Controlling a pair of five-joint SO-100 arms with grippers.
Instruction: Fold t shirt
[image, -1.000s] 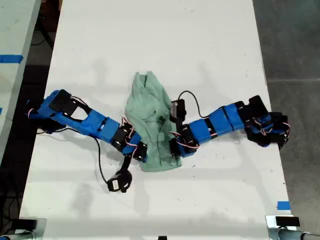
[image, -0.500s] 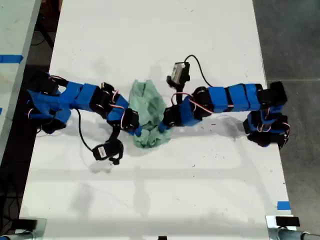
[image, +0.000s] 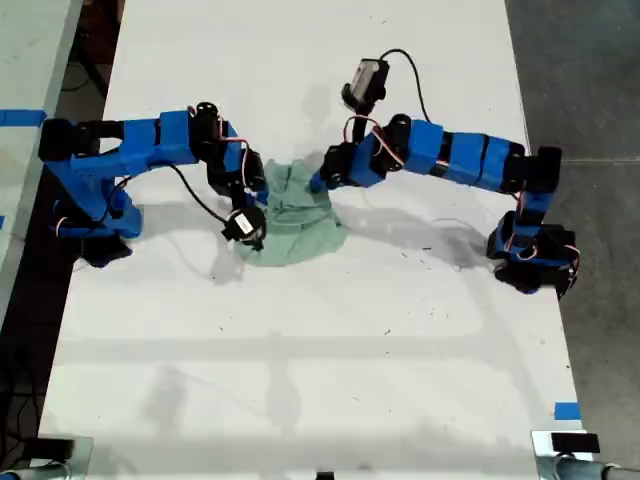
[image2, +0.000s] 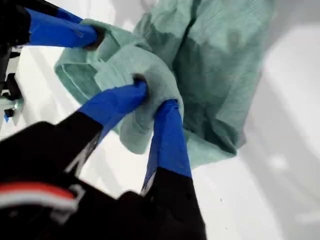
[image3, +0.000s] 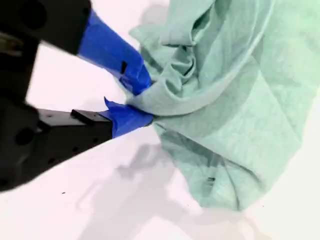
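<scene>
The wrinkled pale mint-green fabric t shirt is lying bunched on the white surface. My first gripper and my second gripper are each pinching a fold of it.

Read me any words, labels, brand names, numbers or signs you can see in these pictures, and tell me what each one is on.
None can be read.
The small pale mint-green wrinkled fabric t shirt shows no print or tag text in any view.
The blue plastic robot arms show no legible markings.
The white table carries only tiny dark specks and a plain blue tape piece, without writing.
</scene>
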